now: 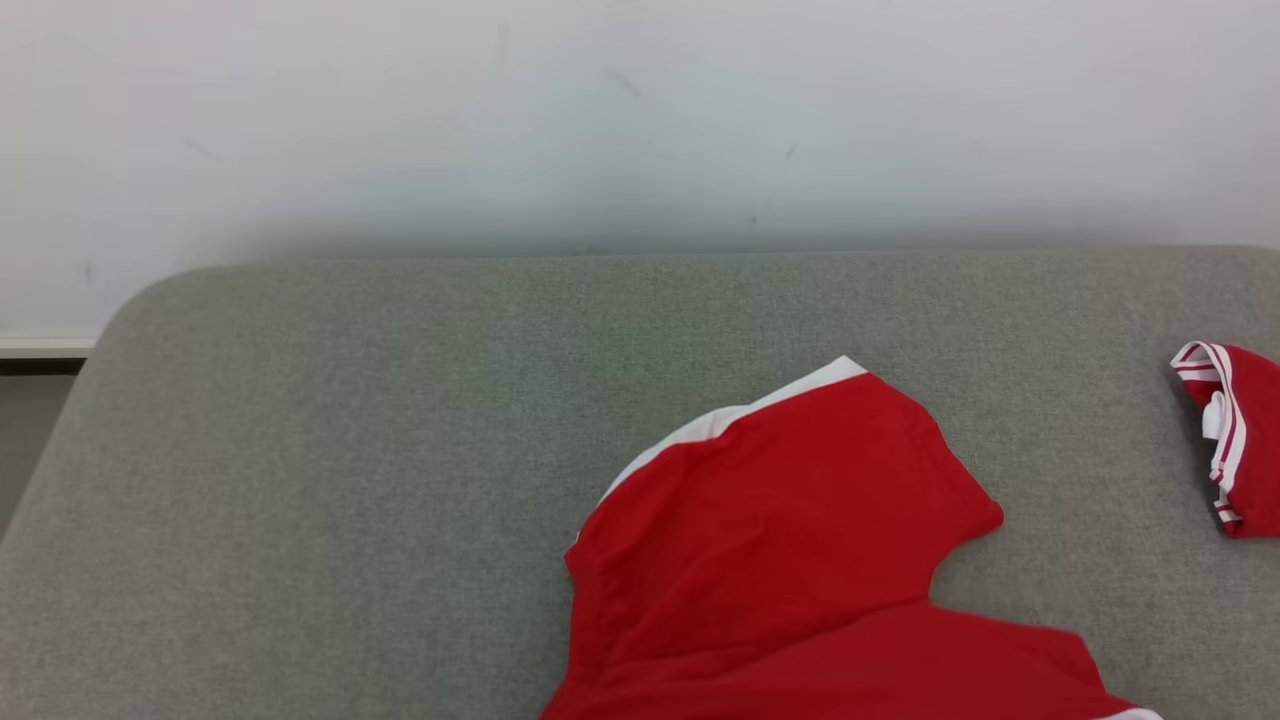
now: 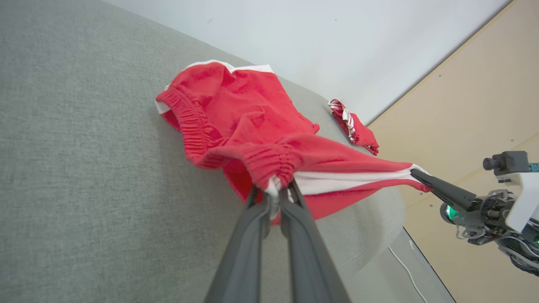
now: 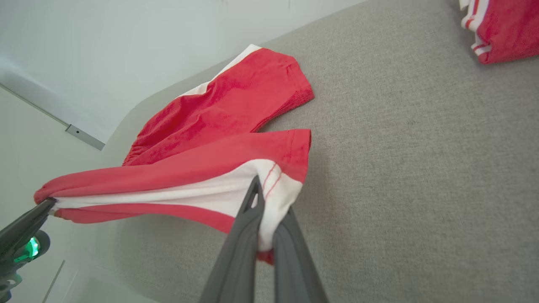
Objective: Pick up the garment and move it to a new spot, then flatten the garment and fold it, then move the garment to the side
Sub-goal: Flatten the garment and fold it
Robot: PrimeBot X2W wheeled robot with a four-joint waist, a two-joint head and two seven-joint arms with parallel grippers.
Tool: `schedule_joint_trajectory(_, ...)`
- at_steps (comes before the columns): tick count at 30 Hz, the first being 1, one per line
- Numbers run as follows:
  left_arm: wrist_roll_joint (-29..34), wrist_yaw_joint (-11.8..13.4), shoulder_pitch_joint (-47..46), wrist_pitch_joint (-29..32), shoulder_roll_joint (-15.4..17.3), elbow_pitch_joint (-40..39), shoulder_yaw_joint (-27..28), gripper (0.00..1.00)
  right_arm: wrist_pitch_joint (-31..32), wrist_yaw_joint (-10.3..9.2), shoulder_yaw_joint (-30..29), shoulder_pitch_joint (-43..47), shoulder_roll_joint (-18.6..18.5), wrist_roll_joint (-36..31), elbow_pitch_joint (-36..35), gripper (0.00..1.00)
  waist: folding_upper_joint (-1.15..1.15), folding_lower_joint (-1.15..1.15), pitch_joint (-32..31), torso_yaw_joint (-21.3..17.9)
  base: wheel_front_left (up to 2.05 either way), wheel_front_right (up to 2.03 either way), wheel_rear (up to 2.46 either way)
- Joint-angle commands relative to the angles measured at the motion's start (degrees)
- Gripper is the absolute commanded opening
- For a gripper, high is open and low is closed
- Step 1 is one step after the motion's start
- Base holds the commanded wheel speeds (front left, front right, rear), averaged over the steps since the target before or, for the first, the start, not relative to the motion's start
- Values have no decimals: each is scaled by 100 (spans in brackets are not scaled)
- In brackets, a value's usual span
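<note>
Red shorts with white side stripe at 6 o'clock on grey fabric cushion. Waistband clamped by left pincer, leg hem by right pincer; stretched axis judged 9-to-3, loose leg toward 12.

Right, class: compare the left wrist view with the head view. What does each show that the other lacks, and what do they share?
Left wrist view: the left hand shut on the waistband of the red shorts, the right hand gripping a leg hem, a beige panel. Head view: a white skirting strip at far left. Shared: the shorts, a second red garment, the grey cushion, the white wall.
</note>
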Motion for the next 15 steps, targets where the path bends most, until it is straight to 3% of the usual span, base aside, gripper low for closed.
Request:
schedule_joint_trajectory(1,-145,52,201,46,104,-119,25,0,92,-18,-131,197,-50,-41,-49,0,0,3,-79,64,0,0,0)
schedule_joint_trajectory(7,-440,10,435,174,159,-368,-11,0,433,-18,-441,381,18,-76,-290,0,0,3,-101,146,0,0,0)
schedule_joint_trajectory(15,-860,-117,-539,689,-275,-105,101,0,1213,-17,-452,-922,67,-174,-193,0,0,3,372,340,0,0,0)
